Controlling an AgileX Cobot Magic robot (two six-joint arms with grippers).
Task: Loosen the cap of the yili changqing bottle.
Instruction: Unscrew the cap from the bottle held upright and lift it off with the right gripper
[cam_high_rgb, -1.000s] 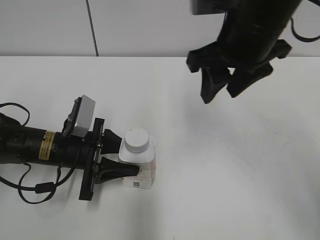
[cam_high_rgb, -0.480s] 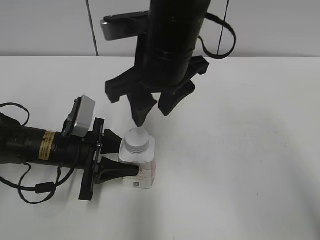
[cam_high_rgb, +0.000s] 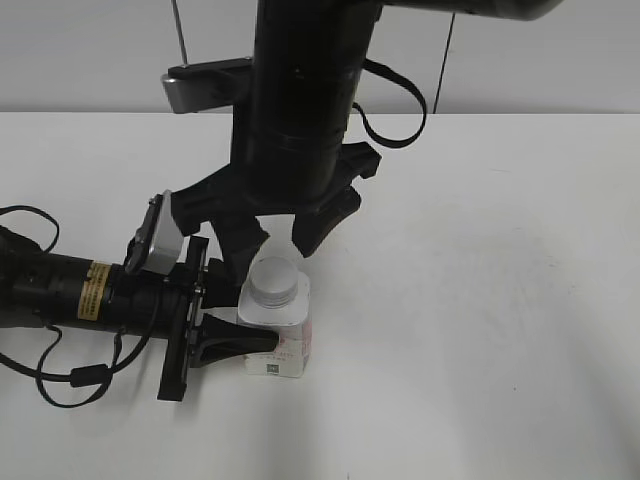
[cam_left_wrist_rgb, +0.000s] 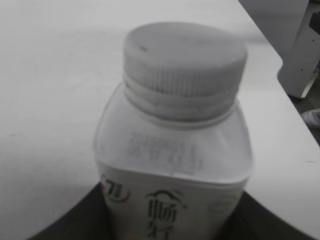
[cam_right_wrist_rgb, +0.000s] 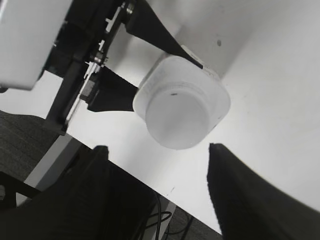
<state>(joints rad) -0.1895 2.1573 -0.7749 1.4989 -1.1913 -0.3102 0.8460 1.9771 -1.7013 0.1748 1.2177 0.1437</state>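
Bottle clamped, cap untouched.
Your left gripper (cam_high_rgb: 232, 312) grips the yili changqing bottle (cam_high_rgb: 277, 337); your right gripper (cam_high_rgb: 277, 235) hangs spread open above the cap (cam_high_rgb: 274, 280).

I'm looking at what reads as a robotics lab or test bench rather than a home or a shop. A plain white tabletop (cam_high_rgb: 480, 300) runs back to pale grey wall panels (cam_high_rgb: 90, 50) split by a thin dark seam, and cabled black robot arms (cam_high_rgb: 300, 100) with bolted-on cameras work over it. Nothing domestic shows around them.
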